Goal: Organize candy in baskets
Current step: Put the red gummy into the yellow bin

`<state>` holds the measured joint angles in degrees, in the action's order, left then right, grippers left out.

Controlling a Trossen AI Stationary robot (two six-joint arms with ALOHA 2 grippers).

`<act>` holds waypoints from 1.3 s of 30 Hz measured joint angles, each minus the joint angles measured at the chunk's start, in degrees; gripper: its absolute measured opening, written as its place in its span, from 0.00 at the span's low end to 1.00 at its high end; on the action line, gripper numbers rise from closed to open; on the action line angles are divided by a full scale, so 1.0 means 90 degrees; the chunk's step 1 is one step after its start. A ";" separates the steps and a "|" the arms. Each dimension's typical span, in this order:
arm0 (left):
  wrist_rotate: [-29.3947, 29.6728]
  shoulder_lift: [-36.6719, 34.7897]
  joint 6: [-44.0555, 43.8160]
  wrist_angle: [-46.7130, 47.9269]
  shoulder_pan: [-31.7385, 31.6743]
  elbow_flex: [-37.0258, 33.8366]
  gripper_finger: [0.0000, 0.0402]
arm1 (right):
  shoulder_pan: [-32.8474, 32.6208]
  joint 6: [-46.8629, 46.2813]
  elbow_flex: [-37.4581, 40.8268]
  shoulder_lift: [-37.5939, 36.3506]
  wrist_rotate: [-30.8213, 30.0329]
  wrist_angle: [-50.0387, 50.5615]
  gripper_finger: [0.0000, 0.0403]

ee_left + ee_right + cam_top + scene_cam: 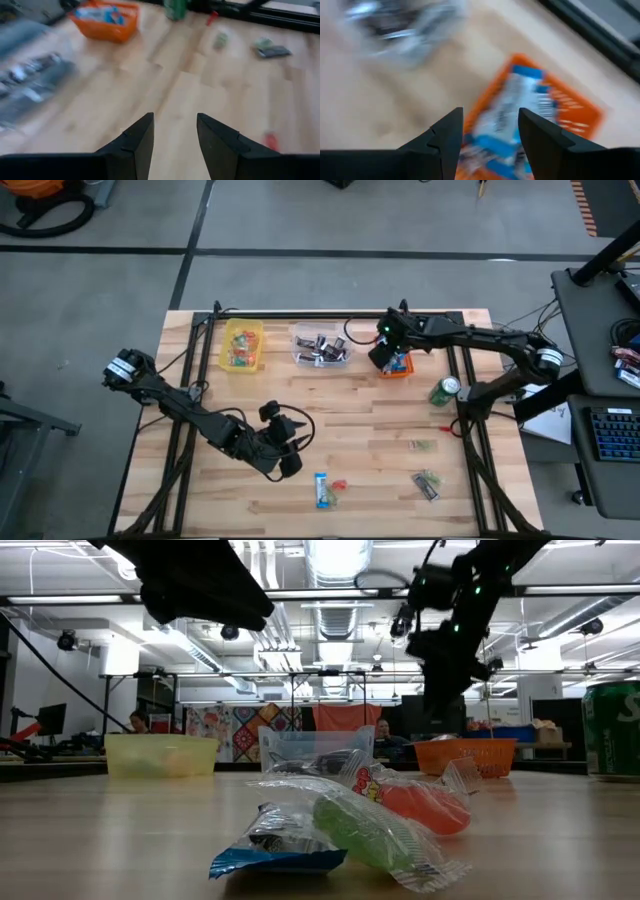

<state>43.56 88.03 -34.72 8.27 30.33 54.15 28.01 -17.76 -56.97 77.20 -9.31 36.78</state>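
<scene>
Landmark: orange basket [397, 366], far side of the table [350, 440].
Loose candy [325, 490]: near edge, well short of the orange basket.
Left gripper [292, 442]: fingers apart, empty, nearer than the baskets.
Right gripper [487, 135]: fingers apart, above the orange basket holding blue-and-white bars [512, 120].
Clear basket [320, 345]: beside the orange one.
Yellow basket [242, 346]: beyond the clear one.

Left end effector [175, 140] is seen with fingers parted, nothing between them, above bare worktop [165, 80]. Orange basket [106, 24] holding blue-and-white bars [102, 14] is seen far off, green can [175, 7] near it. Clear basket [30, 82] is blurred at one side. Loose candy [270, 49] is scattered beyond.
</scene>
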 joint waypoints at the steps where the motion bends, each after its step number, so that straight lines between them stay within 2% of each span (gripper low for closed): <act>1: -0.0187 0.0000 -0.0095 0.0000 0.0000 0.0000 0.33 | -0.0112 0.0070 0.0000 -0.0110 0.0201 0.0005 0.44; 4: -0.0693 0.0000 -0.0290 0.0007 0.0000 0.0000 0.33 | -0.0609 0.0184 0.0005 -0.0422 0.0589 -0.0051 0.43; 7: -0.0955 0.0000 -0.0469 0.0005 0.0008 0.0000 0.33 | -0.1249 0.0257 0.0015 -0.0641 0.0588 -0.0059 0.41; 18: -0.0960 0.0278 -0.0984 -0.0101 0.0268 0.0007 0.33 | -0.3651 0.0084 0.0062 -0.0839 0.0534 -0.0504 0.35; 23: -0.1125 0.0769 -0.1037 -0.0814 0.0416 0.0012 0.33 | -0.4520 -0.0096 0.0135 -0.0816 0.0533 -0.0712 0.33; 27: -0.1265 0.1174 -0.0832 -0.1463 0.0507 0.0015 0.33 | -0.5134 -0.0409 0.0320 -0.0707 0.0535 -0.0683 0.34; 31: -0.1261 0.1417 -0.0624 -0.1551 0.0600 0.0106 0.33 | -0.5510 -0.0766 0.0455 -0.0617 0.0536 -0.0686 0.35; 39: -0.1433 0.2435 0.1038 -0.1986 0.0743 0.0715 0.36 | -0.5752 -0.0796 0.0578 -0.0533 0.0533 -0.1100 0.35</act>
<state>30.66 109.94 -25.38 -9.60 37.01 60.59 -23.76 -24.92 -51.77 72.40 -4.51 26.88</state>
